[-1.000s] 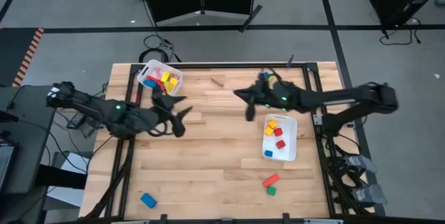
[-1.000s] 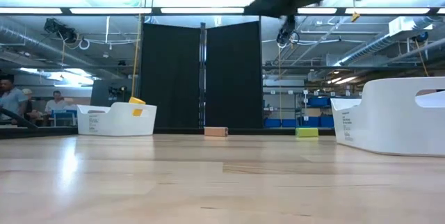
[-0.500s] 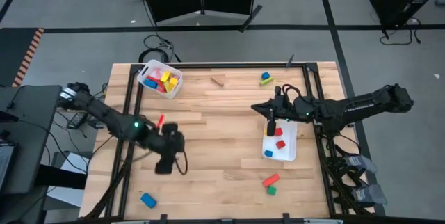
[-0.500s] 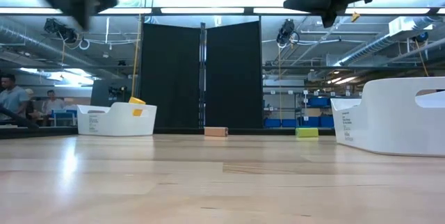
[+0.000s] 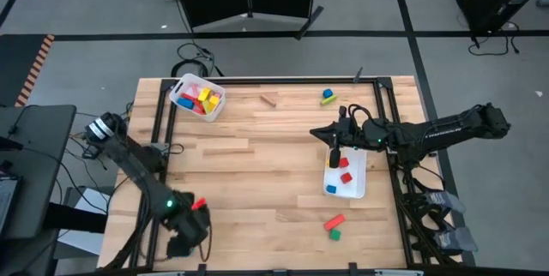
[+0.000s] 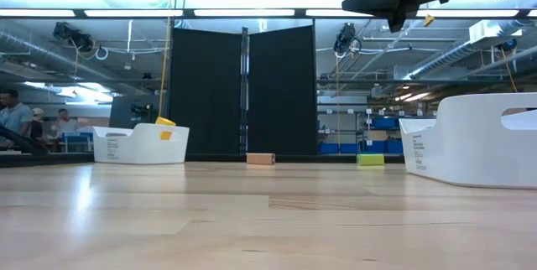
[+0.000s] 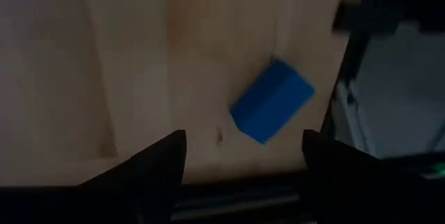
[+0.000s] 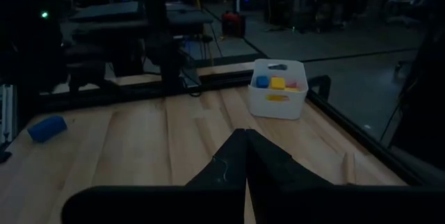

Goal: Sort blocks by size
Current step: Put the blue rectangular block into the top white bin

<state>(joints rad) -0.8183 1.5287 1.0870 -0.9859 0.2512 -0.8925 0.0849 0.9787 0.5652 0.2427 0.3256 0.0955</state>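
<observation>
My left gripper (image 7: 243, 156) is open over the table's near left corner. A blue block (image 7: 272, 100) lies flat on the wood beyond its fingertips, apart from them; in the high view the gripper (image 5: 184, 243) hides it. My right gripper (image 5: 331, 144) is shut and empty, up in the air over the far end of the right white bin (image 5: 357, 192), which holds red blocks (image 5: 344, 164) and a blue one (image 5: 331, 189). The left white bin (image 5: 184, 90) holds yellow, red and blue blocks.
A red bar (image 5: 334, 221) and a green cube (image 5: 334, 235) lie near the front right. A plain wood bar (image 5: 269, 99) and a blue and green pair (image 5: 327, 96) lie at the far side. The table's middle is bare wood.
My left gripper has swung from the table's left middle to the near left corner, ending over the blue block. My right gripper went from the far middle toward the right bin, then kept still. No block has moved.
</observation>
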